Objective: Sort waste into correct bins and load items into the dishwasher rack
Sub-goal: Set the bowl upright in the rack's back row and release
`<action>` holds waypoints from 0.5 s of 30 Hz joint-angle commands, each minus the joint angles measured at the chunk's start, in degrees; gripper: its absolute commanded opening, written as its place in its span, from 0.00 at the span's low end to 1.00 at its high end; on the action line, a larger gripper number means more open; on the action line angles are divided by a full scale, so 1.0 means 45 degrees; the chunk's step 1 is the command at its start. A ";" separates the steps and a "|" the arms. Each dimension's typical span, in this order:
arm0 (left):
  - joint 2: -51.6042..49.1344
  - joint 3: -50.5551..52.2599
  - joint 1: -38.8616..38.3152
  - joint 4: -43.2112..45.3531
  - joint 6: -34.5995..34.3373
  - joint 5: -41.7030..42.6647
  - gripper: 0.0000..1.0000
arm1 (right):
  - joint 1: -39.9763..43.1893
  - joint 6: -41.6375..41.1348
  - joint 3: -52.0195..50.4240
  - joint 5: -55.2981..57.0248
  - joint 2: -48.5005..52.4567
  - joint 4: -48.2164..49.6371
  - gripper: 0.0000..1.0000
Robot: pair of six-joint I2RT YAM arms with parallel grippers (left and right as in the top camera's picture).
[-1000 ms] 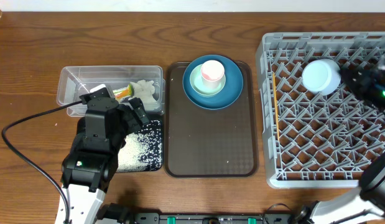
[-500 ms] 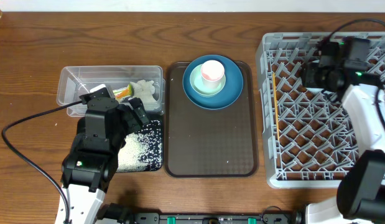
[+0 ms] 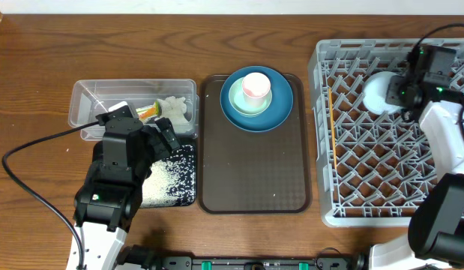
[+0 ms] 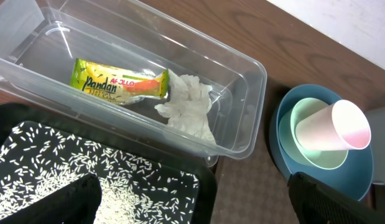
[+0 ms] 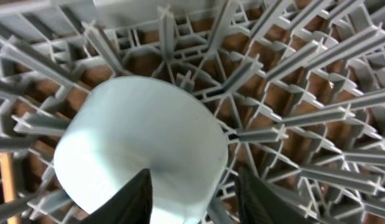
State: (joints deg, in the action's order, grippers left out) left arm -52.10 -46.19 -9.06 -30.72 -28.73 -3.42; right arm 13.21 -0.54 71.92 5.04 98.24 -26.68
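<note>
The small white/light-blue bowl [image 3: 375,94] lies upside down on the pegs of the grey dishwasher rack [image 3: 381,172]. My right gripper [image 3: 400,91] is right over its right side, fingers [image 5: 195,199] spread around the bowl's [image 5: 136,143] edge. Thin chopsticks [image 3: 330,127] lie along the rack's left side. The pink cup [image 3: 255,88] stands in the pale-green bowl [image 3: 230,101] on the dark-blue plate [image 3: 280,112]. My left gripper [image 3: 160,142] is open and empty above the black bin [image 4: 204,186] of rice [image 4: 86,162]. The wrapper [image 4: 117,84] and napkin [image 4: 189,106] lie in the clear tub [image 4: 248,68].
The brown serving tray [image 3: 254,172] sits in the middle, between the bins and the rack, with the plate stack at its far end. The left arm's cable [image 3: 29,161] loops over the table on the left.
My right arm swung in over the small bowl, covering it half a second ago, and has shifted right so the bowl shows again. The left arm has not moved.
</note>
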 commanded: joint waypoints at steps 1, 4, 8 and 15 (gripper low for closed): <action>0.0000 0.0049 0.0058 -0.0029 -0.0112 -0.0248 0.98 | 0.0083 -0.0233 0.0053 -0.2565 0.0073 0.0238 0.49; 0.0000 0.0049 0.0058 -0.0029 -0.0112 -0.0248 0.98 | 0.0083 0.0248 0.0053 -0.4624 0.0073 0.0350 0.50; 0.0000 0.0049 0.0058 -0.0029 -0.0112 -0.0253 0.98 | 0.0083 0.0563 0.0053 -0.6305 0.0073 0.0044 0.51; 0.0000 0.0049 0.0058 -0.0029 -0.0112 -0.0248 0.98 | 0.0058 0.0510 -0.0194 -0.2055 0.0083 -0.1020 0.43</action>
State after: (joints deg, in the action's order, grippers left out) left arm -52.10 -46.19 -9.06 -30.72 -28.73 -3.42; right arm 13.54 1.17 71.83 -13.52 98.24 -31.33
